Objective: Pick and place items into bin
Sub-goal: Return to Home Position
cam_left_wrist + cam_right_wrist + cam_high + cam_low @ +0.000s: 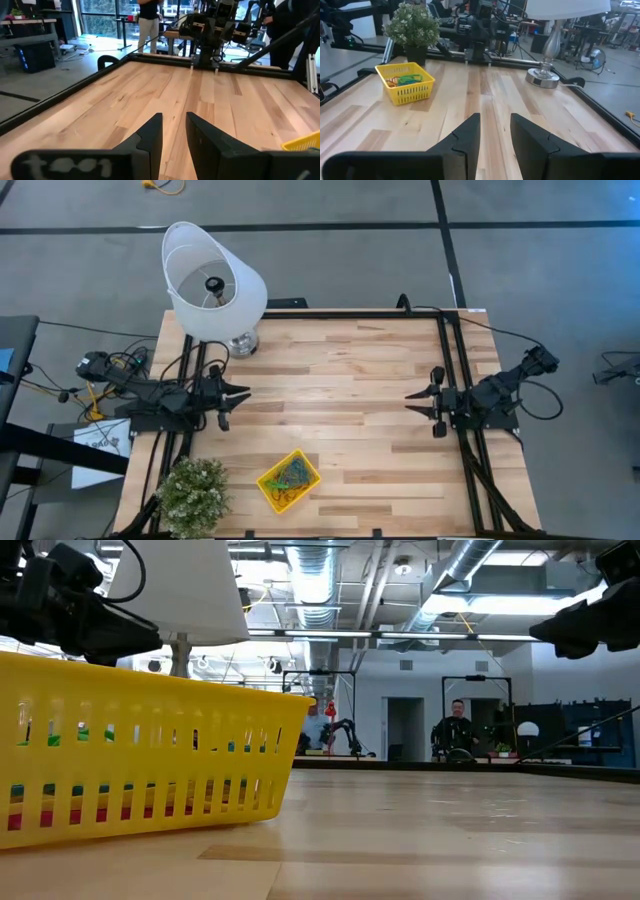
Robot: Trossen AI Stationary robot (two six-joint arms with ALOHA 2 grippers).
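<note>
Your rubber bands (407,79), green and orange among them, lie heaped inside the yellow bin (412,93). Your left gripper (174,115) hovers well apart from the bin on its left side, and your right gripper (495,115) well apart on its right. Each has its fingers parted only narrowly, gripping nothing.

The bin (264,484), apparently holding the bands (292,473), sits just right of the plant (192,493).

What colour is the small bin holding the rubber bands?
Bright yellow: the small square slotted plastic bin shows best in the right wrist view.
</note>
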